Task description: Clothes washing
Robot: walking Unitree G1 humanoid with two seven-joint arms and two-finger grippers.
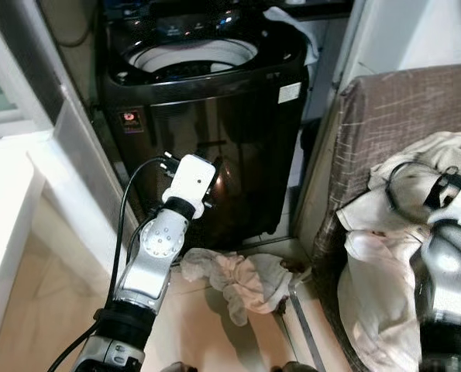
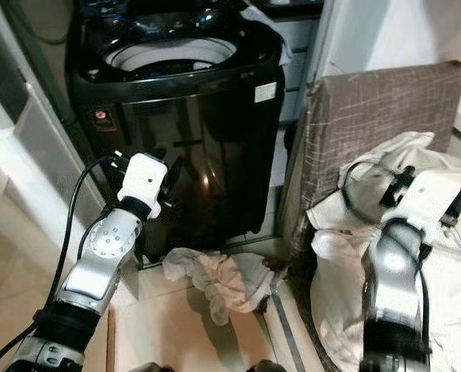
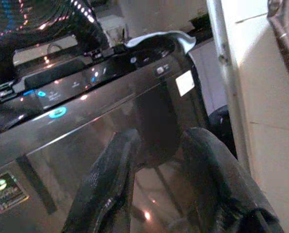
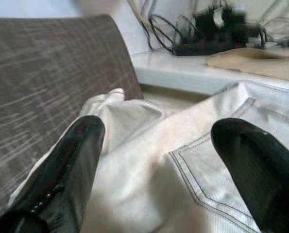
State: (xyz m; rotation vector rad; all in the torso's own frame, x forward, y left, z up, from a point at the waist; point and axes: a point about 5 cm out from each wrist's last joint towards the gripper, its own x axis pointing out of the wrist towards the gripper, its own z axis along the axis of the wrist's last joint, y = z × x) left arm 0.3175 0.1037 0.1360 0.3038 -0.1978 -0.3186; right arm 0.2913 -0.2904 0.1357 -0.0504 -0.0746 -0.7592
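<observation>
1. The clothes [image 1: 400, 256] – a heap of pale, cream-white garments – lie piled on a brown woven sofa [image 1: 385, 116] at the right of the scene, spilling over its front edge.
2. A second pale cloth [image 1: 238, 280] lies crumpled on the tiled floor [image 1: 191, 333], just in front of the washing machine's base.
3. The washing machine [image 1: 215, 139] is a glossy black top-loader standing in the corner; its lid is up and the white rim of the drum shows. A white rag [image 1: 288, 19] is draped over its back right corner.
4. The right claw [image 4: 159, 165] hovers over the heap on the sofa, its two black fingers [image 4: 61, 170] spread wide with stitched cream fabric between them – they grip nothing.
5. The left claw [image 3: 154, 189] is raised in front of the machine's dark front panel, pointing level at it; its fingers stand a little apart, holding nothing.
6. A white ledge [image 1: 5, 201] runs along the left side.
</observation>
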